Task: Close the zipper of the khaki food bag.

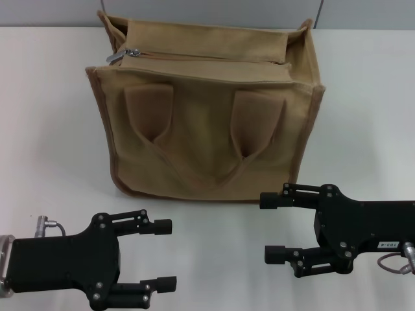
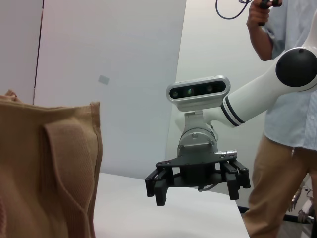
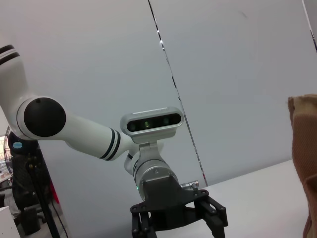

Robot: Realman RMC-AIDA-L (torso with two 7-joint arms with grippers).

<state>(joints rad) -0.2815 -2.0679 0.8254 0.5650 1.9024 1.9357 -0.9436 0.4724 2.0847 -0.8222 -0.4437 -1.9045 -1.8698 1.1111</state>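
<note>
Left gripper (image 1: pixel 167 254) cropped; zipper (image 1: pixel 207 57) end visible.

The khaki food bag (image 1: pixel 207 123) is standing upright beyond my fingertips, close to my right gripper, handles drooping flat against its near face. Its zipper (image 1: pixel 207 57) is lying along the top, silver slider sitting at my left end.

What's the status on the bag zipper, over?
Left gripper and right gripper open, short of khaki food bag. Zipper slider at left end. Nothing obstructing.
</note>
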